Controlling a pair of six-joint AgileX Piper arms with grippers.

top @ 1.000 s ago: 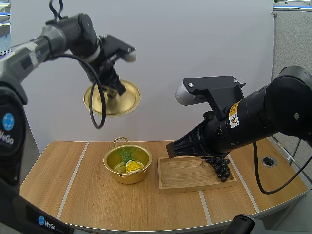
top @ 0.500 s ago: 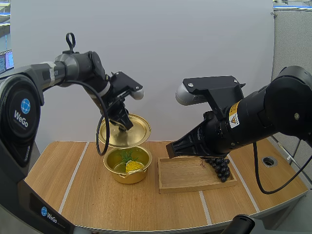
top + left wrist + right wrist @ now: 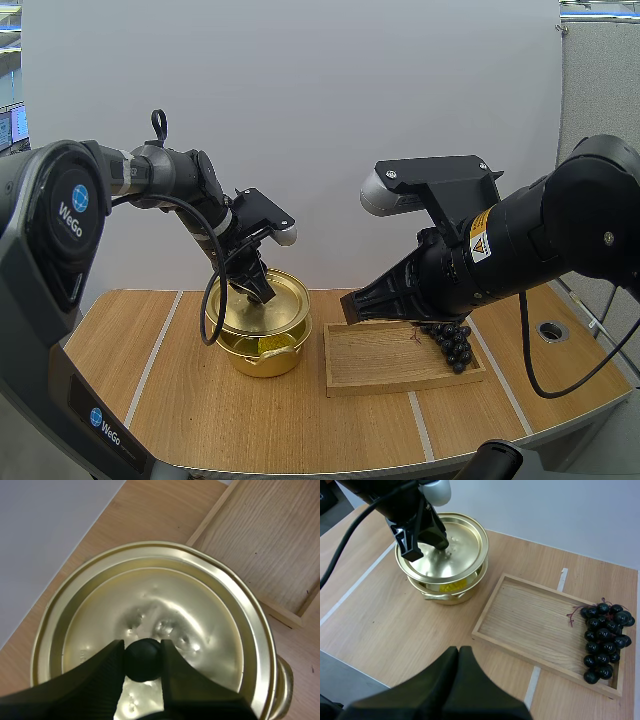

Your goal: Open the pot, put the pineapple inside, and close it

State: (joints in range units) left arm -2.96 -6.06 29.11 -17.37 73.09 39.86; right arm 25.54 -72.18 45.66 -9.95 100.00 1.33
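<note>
left end effector [image 3: 257,287] has come down since a second ago, clamped on lid [image 3: 287,305] knob, lid now tilted low over pot [image 3: 262,354], pineapple [image 3: 452,585] inside, right end effector [image 3: 459,651] closed empty above bench [image 3: 200,420], wooden tray [image 3: 380,365] beside pot, grapes [image 3: 452,343] on tray's right end

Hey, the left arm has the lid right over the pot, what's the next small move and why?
Probably ease the left gripper down a little, levelling the lid until it seats on the pot. The fingers pinch the knob, the lid hangs tilted just above the rim, and the pineapple shows yellow through the gap, already inside.
</note>
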